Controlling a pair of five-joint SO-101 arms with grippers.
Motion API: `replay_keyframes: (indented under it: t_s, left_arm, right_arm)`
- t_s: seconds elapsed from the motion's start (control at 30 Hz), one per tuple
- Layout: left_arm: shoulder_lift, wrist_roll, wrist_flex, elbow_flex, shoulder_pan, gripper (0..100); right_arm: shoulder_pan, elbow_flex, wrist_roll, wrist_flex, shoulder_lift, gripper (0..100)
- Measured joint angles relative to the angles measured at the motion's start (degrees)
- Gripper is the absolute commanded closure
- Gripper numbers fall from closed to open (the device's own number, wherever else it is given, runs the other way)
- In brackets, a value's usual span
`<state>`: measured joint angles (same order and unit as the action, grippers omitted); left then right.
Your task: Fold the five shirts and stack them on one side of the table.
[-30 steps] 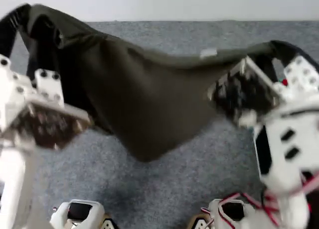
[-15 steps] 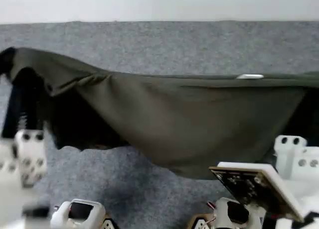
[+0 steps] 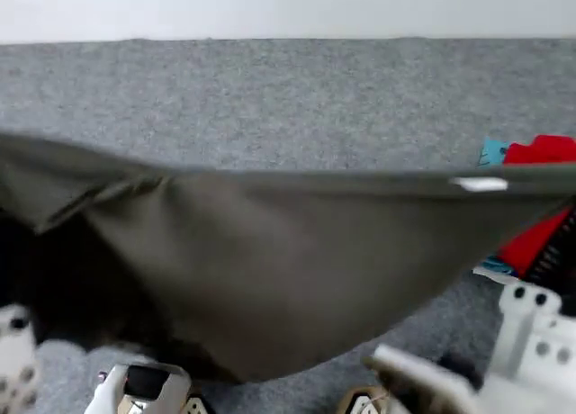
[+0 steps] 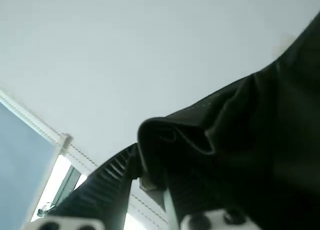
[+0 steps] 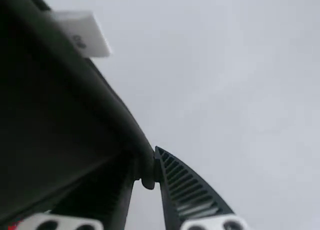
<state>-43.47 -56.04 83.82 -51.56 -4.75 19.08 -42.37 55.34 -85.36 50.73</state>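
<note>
Both your left tool (image 4: pixel 150 182) and right tool (image 5: pixel 145 177) pinch the olive shirt (image 3: pixel 270 270) stretched above the surface (image 3: pixel 288 90); spreading appears in hand, so next lay it flat.

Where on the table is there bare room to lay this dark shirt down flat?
Widest bare patch: the grey table strip between the far wall and the top edge of the shirt, which the left gripper and right gripper hold up. Crowded: the high view's right edge, with a red garment and blue garment, and the near edge by the arm bases.
</note>
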Motion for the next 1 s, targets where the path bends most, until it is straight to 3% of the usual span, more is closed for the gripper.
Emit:
replay_keyframes:
  t_s: [0.3,0.53,0.7,1.0]
  left_arm:
    - [-0.18,0.0,9.41,1.93,0.0,98]
    - [5.36,-0.35,10.99,20.31,-0.09,98]
    - [10.02,-0.35,-1.67,39.12,-0.09,98]
    - [20.4,-0.35,-36.04,62.86,1.05,98]
  right_arm:
    - [0.0,5.36,0.0,-1.85,-0.88,98.8]
    - [-2.46,28.04,1.93,-0.88,-7.21,98.9]
    - [-6.33,46.68,2.29,11.78,-8.35,98.9]
    - [-10.81,78.07,5.19,50.29,-11.25,98.9]
